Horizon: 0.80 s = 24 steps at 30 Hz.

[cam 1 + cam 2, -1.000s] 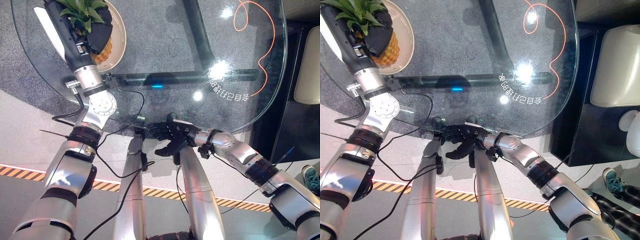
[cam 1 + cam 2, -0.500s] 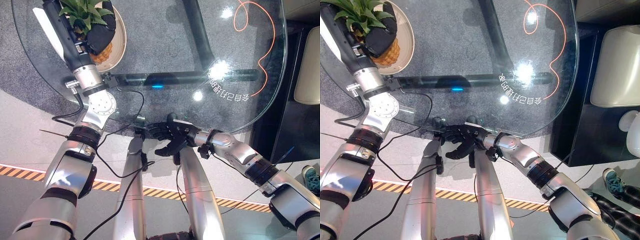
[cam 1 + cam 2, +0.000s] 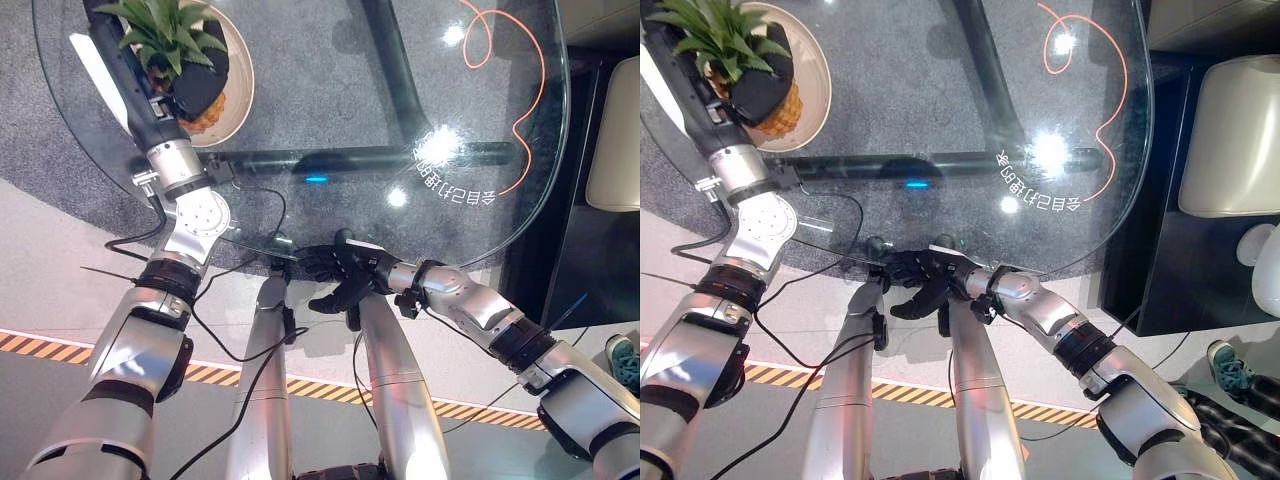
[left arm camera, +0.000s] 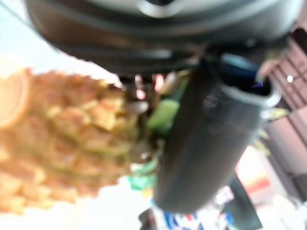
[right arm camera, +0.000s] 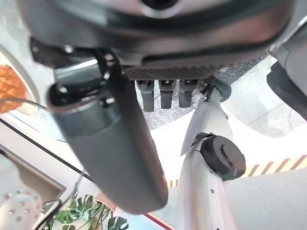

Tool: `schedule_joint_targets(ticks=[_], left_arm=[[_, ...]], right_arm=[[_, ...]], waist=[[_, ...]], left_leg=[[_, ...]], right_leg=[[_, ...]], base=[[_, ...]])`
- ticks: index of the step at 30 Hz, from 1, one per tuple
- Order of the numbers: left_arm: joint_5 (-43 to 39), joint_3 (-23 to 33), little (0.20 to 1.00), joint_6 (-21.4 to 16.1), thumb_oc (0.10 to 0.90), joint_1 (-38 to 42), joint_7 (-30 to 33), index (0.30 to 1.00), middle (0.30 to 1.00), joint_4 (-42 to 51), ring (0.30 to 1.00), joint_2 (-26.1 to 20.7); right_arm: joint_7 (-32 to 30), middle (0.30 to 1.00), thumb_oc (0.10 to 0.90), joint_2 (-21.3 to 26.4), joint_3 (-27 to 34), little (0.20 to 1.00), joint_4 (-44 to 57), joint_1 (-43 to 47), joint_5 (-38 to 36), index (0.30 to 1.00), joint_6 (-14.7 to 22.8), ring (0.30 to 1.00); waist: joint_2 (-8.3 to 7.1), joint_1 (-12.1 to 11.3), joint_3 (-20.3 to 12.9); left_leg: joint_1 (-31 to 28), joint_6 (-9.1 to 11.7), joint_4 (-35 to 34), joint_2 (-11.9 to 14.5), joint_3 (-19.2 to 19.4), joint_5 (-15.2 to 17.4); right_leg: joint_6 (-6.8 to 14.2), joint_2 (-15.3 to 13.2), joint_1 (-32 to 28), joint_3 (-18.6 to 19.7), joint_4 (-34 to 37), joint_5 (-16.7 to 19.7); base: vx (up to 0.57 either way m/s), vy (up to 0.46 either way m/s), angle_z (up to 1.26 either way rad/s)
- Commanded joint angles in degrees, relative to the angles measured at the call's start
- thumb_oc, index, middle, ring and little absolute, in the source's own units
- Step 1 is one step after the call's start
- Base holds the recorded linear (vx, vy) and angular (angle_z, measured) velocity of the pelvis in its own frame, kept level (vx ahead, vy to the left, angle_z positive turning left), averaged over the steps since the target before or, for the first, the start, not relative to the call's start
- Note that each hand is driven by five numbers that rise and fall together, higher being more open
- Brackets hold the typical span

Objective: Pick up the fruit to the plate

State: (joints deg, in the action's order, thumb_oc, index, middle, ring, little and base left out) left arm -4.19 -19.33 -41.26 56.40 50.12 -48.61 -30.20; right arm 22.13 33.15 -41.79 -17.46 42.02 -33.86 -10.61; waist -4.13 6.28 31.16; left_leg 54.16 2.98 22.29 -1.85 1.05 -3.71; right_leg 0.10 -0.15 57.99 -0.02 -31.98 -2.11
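the round clear glass surface (image 3: 330, 110) is filling the upper part of both eye views, with a grey speckled floor showing through it and a thin orange printed line looping across its far right side. at the far left of the surface, the shallow round cream plate (image 3: 238, 70) is sitting under the yellow-orange pineapple with its spiky green leaf crown (image 3: 165, 30). the pineapple is lying on the plate, body toward the robot, with the crown fanning away over the dark left hand (image 3: 195, 80).

judging by its look, the pineapple is going to handle as a heavy, stiff fruit with a rough, scaly skin that is giving good grip; the crown is springy and prickly and a poor place to take hold, so the thick middle of the body is the sensible place.

the left hand is resting over the pineapple's body, its fingers (image 3: 760, 90) spread open by the fruit; the left wrist view is showing the thumb right beside the scaly skin. the fruit is looking already on the plate, so moving the hand away is probably what is left.

the dark right hand (image 3: 335, 275) is hanging idle just above the near rim of the surface, its fingers relaxed and loosely straight, holding nothing.
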Motion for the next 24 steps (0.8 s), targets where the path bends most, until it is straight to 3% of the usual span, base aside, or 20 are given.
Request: schedule_joint_targets(ticks=[1, 19, 24], left_arm=[[-3.5, 2.8, 0.9, -2.9, 0.8, 1.3, -2.5, 0.9, 0.9, 3.3, 0.9, -0.6], [-20.6, 7.3, 0.9, -2.5, 0.8, -8.3, -16.4, 0.9, 0.9, 3.6, 0.9, -0.8], [-21.9, 7.9, 0.9, -1.9, 0.8, -9.3, -18.4, 0.9, 0.9, 3.3, 0.9, -0.8]], right_arm=[[1.0, 0.9, 0.8, -2.8, 0.2, 0.9, 5.3, -3.5, -1.4, 0.9, 2.9, 0.9], [0.6, 0.9, 0.8, -2.9, 1.0, 0.9, 7.5, -7.6, 0.6, 0.9, 4.2, 0.9], [0.3, 0.9, 0.8, -3.0, 1.1, 0.9, 7.6, -8.2, 0.5, 0.9, 4.5, 0.9]], waist=[[0.25, -1.5, -1.4], [0.92, -2.5, -1.4], [0.94, -2.6, -1.4]], left_leg=[[-1.3, 1.4, 2.2, -2.6, -1.3, 2.2], [-7.8, 1.8, -2.9, -2.3, -2.3, 0.1], [-8.3, 1.8, -3.0, -2.1, -2.4, 0.1]], right_leg=[[2.3, 1.2, -3.6, -1.6, 8.1, 3.0], [1.9, 1.0, -10.6, -3.4, 12.0, 3.0], [1.8, 0.9, -11.2, -3.8, 11.8, 2.7]], base=[[-0.03, -0.062, 0.03], [-0.02, -0.062, 0.03], [0.0, -0.052, 0.01]])
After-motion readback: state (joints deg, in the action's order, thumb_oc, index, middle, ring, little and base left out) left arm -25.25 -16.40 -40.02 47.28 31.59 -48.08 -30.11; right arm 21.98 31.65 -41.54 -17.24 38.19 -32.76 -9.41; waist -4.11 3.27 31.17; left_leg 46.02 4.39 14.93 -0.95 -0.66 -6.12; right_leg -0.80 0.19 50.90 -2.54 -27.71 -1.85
